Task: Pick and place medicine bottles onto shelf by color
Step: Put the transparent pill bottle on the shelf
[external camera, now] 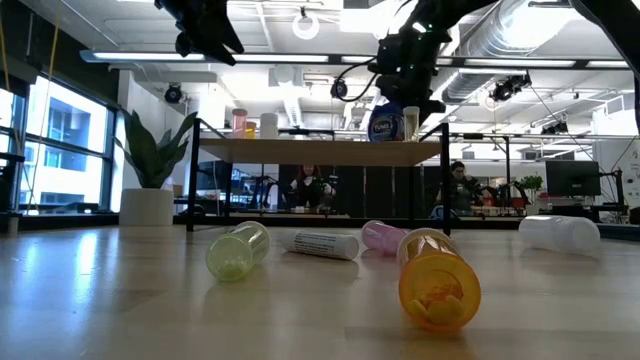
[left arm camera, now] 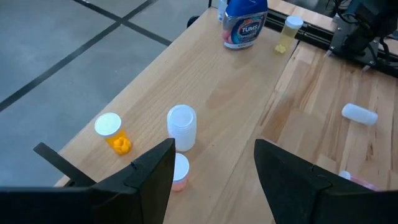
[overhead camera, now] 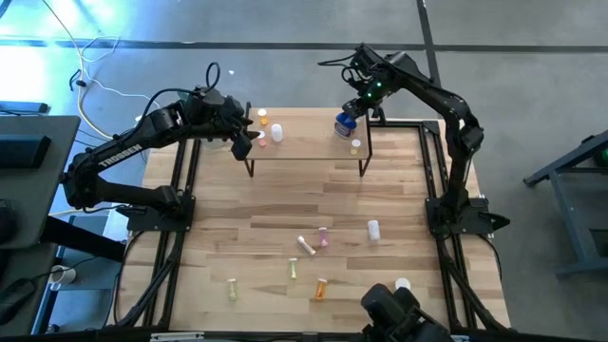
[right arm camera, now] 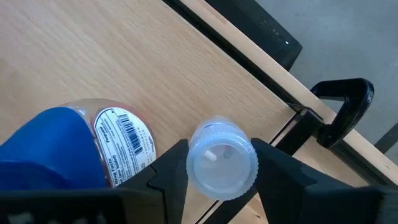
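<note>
Pale wooden tabletop [overhead camera: 285, 218] fills the overhead view, ringed by grey floor, with the small shelf [overhead camera: 309, 147] standing at its far edge. Both dark arms reach over that shelf, the left bent in from its side of the tabletop, the right arched down from a tall elbow.

On the shelf's right end sits the large blue bottle [left arm camera: 245, 25], with a yellow-green bottle [left arm camera: 287, 32] beside it. The right pincer [right arm camera: 217, 163] hangs just by the blue bottle, its fingers closed around a small clear-capped bottle [right arm camera: 221, 165] whose body is hidden beneath the cap.

The left pincer [left arm camera: 214, 165] hovers over the shelf's left end, fingers spread wide with nothing between them. Below it stand a white bottle [left arm camera: 181, 126], an orange bottle [left arm camera: 113, 132] and a pink bottle [left arm camera: 179, 172], the last partly covered by one finger.

Loose bottles lie on their sides on the near tabletop: a white one [external camera: 560, 231], an orange one [external camera: 436, 279], a green one [external camera: 236, 251], a pink one [external camera: 382, 236].
</note>
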Tool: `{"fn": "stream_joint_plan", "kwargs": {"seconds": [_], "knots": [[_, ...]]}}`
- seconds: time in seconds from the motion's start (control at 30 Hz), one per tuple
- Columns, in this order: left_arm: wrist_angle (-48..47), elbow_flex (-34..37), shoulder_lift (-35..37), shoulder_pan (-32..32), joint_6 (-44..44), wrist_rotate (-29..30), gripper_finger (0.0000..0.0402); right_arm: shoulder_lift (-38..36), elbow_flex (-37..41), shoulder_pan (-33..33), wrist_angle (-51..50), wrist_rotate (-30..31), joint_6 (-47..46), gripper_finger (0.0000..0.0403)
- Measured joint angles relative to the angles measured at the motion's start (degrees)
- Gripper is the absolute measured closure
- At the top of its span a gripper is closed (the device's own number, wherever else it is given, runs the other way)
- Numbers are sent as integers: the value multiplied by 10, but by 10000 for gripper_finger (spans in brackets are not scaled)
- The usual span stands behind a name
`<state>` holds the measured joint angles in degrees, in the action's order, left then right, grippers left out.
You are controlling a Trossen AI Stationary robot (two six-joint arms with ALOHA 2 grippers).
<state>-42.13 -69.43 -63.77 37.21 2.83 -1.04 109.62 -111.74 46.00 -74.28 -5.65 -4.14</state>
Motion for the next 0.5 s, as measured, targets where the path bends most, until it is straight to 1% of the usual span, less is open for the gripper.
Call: {"fn": "stream_joint_plan", "kwargs": {"seconds": [0.2, 0.5], "knots": [[0, 0, 0, 0, 0, 0, 194, 0, 0, 0, 6, 0, 1, 239], [0, 0, 0, 0, 2, 4, 194, 0, 0, 0, 15, 1, 17, 210]]}}
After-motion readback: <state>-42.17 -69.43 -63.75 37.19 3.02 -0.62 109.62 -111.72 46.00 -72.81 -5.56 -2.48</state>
